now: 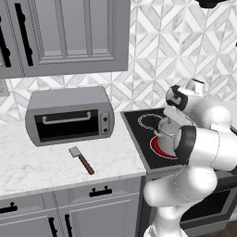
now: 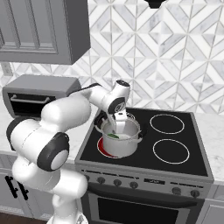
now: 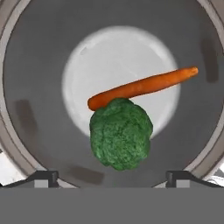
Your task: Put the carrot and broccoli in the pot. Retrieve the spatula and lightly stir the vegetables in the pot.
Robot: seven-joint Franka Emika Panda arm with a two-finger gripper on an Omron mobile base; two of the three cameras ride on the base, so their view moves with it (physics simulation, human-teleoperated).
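Looking straight down into the shiny steel pot (image 3: 30, 57), I see the slim orange carrot (image 3: 144, 86) lying across its pale floor. The green broccoli floret (image 3: 121, 133) rests against the carrot's thick end. My gripper (image 3: 113, 177) hangs open above them, its fingertips (image 3: 46, 177) wide apart and holding nothing. From the right base view the gripper (image 2: 114, 125) reaches down into the pot (image 2: 124, 149) on the stove's near left burner, with a bit of green broccoli (image 2: 113, 136) showing. The spatula (image 1: 81, 159) lies on the white counter, grey blade toward the toaster oven.
A grey toaster oven (image 1: 69, 115) stands at the back of the marble counter (image 1: 37, 171). The black stove (image 2: 170, 168) has a glowing red burner (image 1: 159, 147) under the pot. Grey cabinets (image 1: 65, 37) hang above the counter.
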